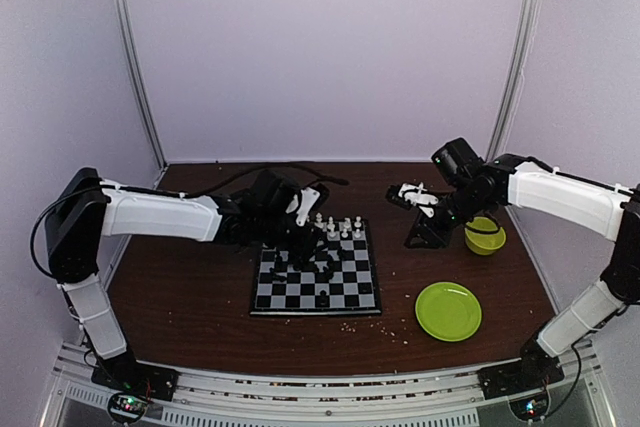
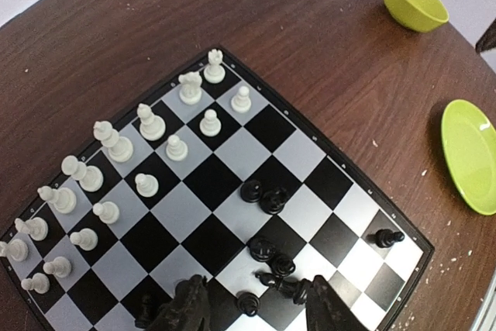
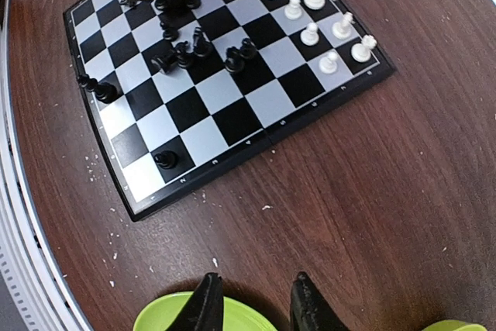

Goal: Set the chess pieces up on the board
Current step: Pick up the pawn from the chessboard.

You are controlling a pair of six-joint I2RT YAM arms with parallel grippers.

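The board [image 1: 290,292] lies at the table's middle. White chess pieces [image 2: 147,122] stand upright in two rows along its far side [image 1: 340,227]. Black chess pieces [image 2: 267,199] sit in a loose cluster near the centre squares, and one black pawn [image 2: 385,237] stands alone near a corner. My left gripper [image 2: 256,304] hangs low over the board [image 1: 303,250], open. A toppled black piece [image 2: 293,288] and an upright one [image 2: 248,302] lie between its fingers. My right gripper [image 3: 256,304] is open and empty over bare wood, off the board's right side [image 1: 415,242].
A round green plate [image 1: 448,310] lies right of the board, just under my right gripper's fingertips [image 3: 208,300]. A green bowl [image 1: 484,235] stands behind the plate near the right arm. Pale crumbs are scattered on the wood by the board's near edge [image 3: 266,208].
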